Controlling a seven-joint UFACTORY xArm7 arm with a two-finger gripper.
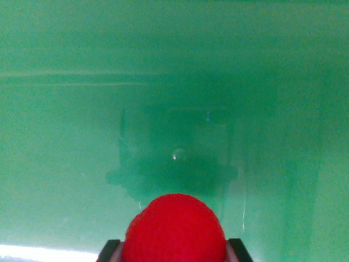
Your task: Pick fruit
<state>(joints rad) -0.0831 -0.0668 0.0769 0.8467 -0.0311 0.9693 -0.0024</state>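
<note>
Item, one: round red fruit with a dimpled skin (pixel 174 229), nearest the lens, seated between the two dark fingertips (pixel 108 251) of the gripper (pixel 174 252), one tip at each flank. The claw was closed snugly about it. Fruit roughly spherical, no long axis. Beyond the fruit: one glossy green surface (pixel 65 136), bearing a dim reflection of the tool directly behind it.

My fingers (pixel 108 250) show only as two dark tips at the bottom edge; the red fruit (pixel 174 229) hides the rest, and the frame cuts off its underside. The green surface (pixel 65 136) is blurred, its dark reflection unreadable.
</note>
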